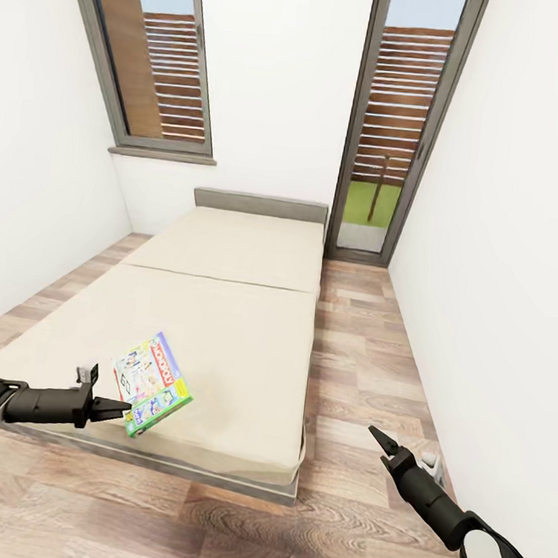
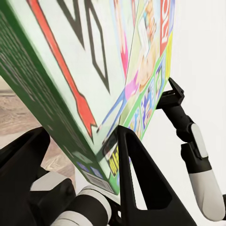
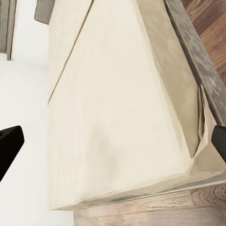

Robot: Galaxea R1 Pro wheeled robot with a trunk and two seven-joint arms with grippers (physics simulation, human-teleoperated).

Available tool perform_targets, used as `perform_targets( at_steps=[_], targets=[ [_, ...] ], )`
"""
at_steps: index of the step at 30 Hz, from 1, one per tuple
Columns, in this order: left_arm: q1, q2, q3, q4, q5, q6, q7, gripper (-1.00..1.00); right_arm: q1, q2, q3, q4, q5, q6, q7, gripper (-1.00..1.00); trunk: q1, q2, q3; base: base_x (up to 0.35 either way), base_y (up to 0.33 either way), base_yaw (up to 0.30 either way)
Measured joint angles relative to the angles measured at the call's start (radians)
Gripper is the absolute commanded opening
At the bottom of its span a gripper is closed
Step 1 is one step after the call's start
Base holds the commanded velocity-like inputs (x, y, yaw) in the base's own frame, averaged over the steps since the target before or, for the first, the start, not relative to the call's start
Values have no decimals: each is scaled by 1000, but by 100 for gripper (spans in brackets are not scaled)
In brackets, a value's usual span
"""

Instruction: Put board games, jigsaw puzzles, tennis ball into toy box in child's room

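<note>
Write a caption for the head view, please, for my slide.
Left gripper holds the green-edged board game tilted above the bed; right gripper hangs open over the wood floor.

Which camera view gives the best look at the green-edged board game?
The head view: it shows the whole board game tilted above the bed, gripped at its edge by the left gripper. The left wrist view shows part of its cover, very close.

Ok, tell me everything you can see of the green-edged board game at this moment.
The board game is a flat printed box with a dark green edge and a pale cartoon cover carrying a red logo banner. It is tilted, over the near end of the bed, and looks lifted off the beige mattress. The left gripper is clamped on its near edge; the left wrist view shows a finger on each face.
</note>
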Motion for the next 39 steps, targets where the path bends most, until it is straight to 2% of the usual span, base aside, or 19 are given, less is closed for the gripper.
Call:
perform_targets(
  at_steps=[6, 11, 19, 39],
  targets=[
    [5, 13, 9, 5, 7, -45, -1, -100, 0, 0, 0, 2, 0, 0, 0, 100, 0, 0, 10, 75, 25, 0],
    [5, 19, 10, 5, 9, -51, -1, -100, 0, 0, 0, 4, 0, -1, 0, 100, 0, 0, 18, 231, 137, 0],
    [5, 22, 11, 6, 10, -52, -1, -100, 0, 0, 0, 4, 0, -2, 0, 100, 0, 0, 31, 35, 20, 0],
    [5, 25, 11, 5, 12, -50, -1, -100, 0, -1, -3, 6, -7, -2, 0, 100, -77, 140, 121, 0, 0, 0]
  ],
)
